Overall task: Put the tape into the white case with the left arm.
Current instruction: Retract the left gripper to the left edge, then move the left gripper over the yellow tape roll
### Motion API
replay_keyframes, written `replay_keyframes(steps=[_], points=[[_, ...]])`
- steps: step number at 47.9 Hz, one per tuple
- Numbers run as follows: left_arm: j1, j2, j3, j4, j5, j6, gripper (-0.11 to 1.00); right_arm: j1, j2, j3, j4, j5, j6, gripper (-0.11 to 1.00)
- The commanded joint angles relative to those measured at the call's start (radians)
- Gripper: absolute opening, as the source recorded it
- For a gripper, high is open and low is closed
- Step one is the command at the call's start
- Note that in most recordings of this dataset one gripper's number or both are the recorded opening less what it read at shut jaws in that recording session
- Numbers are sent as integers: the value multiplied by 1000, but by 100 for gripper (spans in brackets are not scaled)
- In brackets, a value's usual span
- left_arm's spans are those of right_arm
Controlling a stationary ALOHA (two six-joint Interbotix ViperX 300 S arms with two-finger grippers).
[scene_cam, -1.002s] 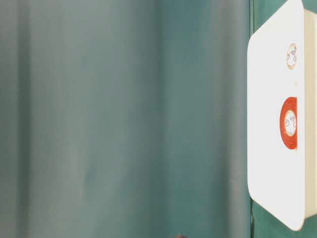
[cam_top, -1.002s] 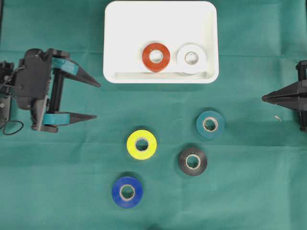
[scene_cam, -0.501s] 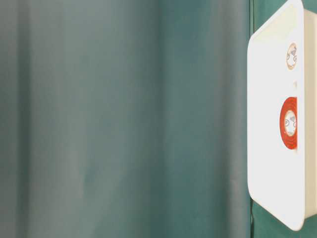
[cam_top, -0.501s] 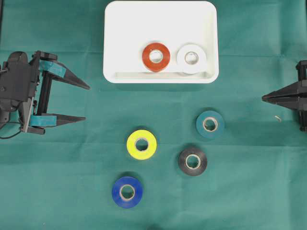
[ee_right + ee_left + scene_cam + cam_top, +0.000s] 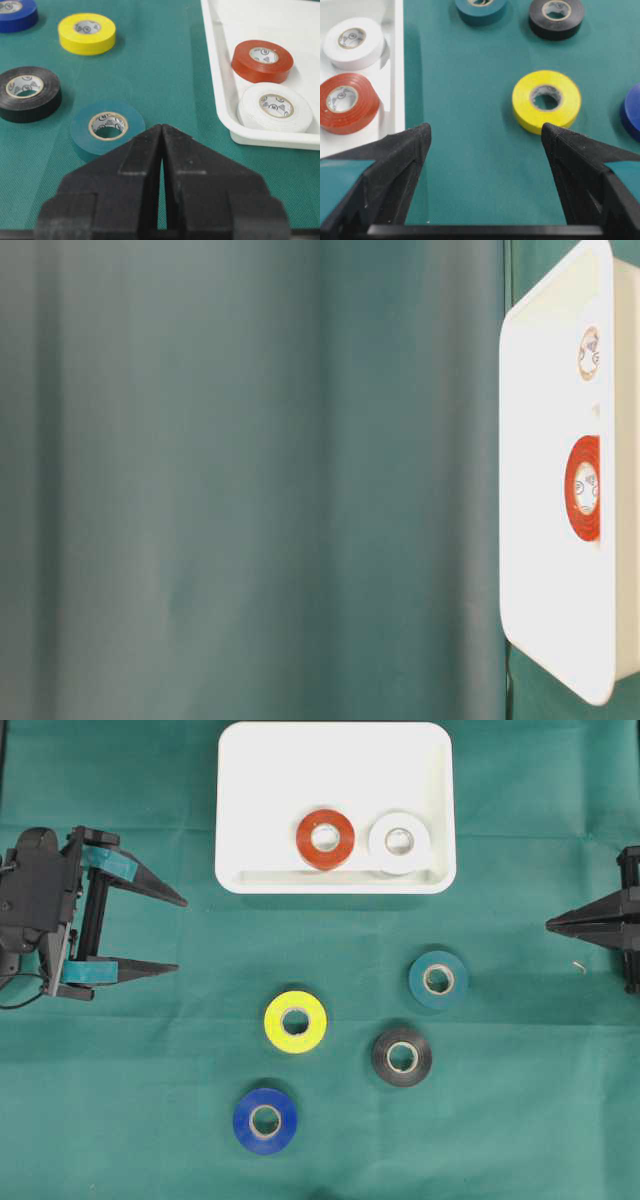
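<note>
I had the left jaws (image 5: pixel 178 933) spread wide and empty by the surface's left edge. Yellow tape (image 5: pixel 295 1021) lay mid-surface; I'd straddle it squarely, then lift to the case (image 5: pixel 240 780). Right jaws (image 5: pixel 552 925) were together.

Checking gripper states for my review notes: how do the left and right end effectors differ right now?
The left end effector stands wide open with teal bands on its fingers; the right end effector is shut to a point and plain black. Both hold nothing and sit at the table edges, away from the tape rolls.
</note>
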Motion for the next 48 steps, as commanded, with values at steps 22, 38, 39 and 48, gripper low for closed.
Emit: replay_keyframes(steps=[22, 38, 39, 48], points=[[-78, 153, -54, -3, -69, -3, 91, -2, 9, -9, 0, -5, 0, -9], [-97, 351, -166, -3, -64, -2, 90, -2, 9, -9, -2, -5, 0, -9], [-100, 368, -178, -3, -63, -2, 90, -2, 9, -9, 0, -3, 0, -9], [-130, 443, -232, -3, -34, -3, 90, -2, 9, -9, 0, -5, 0, -9]])
